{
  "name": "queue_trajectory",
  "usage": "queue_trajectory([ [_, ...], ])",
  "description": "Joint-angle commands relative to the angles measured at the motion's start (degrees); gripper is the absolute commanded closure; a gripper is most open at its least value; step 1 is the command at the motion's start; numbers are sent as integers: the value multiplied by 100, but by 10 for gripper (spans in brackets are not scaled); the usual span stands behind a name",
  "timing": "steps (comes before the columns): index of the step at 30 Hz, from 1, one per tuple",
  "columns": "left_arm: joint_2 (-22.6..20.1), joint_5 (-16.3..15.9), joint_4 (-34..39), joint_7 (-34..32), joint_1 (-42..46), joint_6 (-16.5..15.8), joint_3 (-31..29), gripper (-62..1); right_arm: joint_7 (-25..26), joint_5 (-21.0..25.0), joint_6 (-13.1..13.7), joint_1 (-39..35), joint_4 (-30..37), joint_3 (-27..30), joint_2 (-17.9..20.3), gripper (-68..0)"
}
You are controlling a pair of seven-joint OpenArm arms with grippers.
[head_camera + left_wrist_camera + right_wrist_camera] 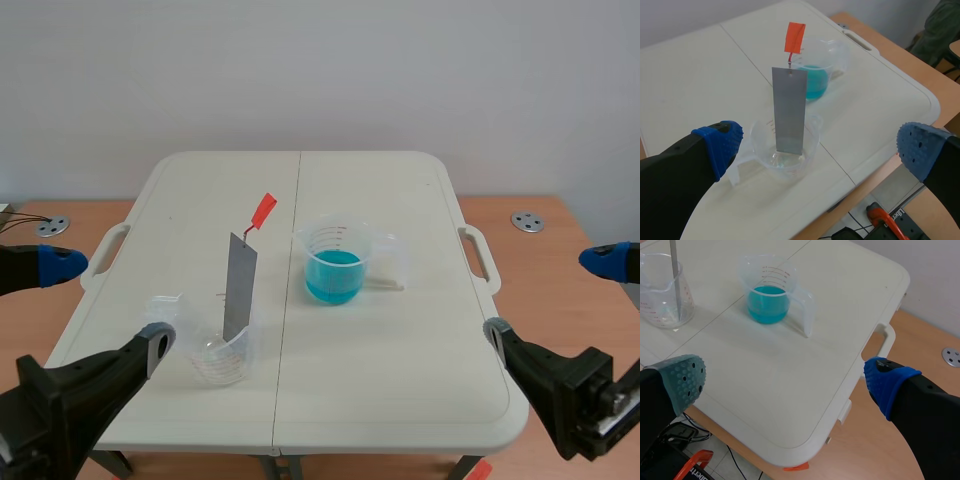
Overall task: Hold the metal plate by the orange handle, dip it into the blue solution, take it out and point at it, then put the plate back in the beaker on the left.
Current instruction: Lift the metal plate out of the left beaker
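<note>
Leaning near-upright in the left beaker (761,142) w/ orange handle (794,36) topmost, the metal plate (789,112) is being framed just ahead of the wide-spread left gripper (821,147), nearer vs. the right gripper (786,381), also spread & empty.

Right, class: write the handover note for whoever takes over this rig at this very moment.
Left gripper: open, holding nothing, facing the left beaker.
Right gripper: open, holding nothing, over the table's near right edge.
Things: the metal plate stands in the left beaker, orange handle on top. The blue solution is in the right beaker, standing apart.
Done: nothing that shows.
Left: grasp the handle, dip the plate, lift out, point at it, return it.
</note>
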Motion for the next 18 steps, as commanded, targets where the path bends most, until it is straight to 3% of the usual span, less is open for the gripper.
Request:
queue_trajectory([
  [1,13,-39,70,90,22,-7,7,-623,81,22,-15,79,55,39,28,-663],
  [18,13,-39,70,179,24,-7,7,-623,131,24,24,83,55,39,28,-663],
])
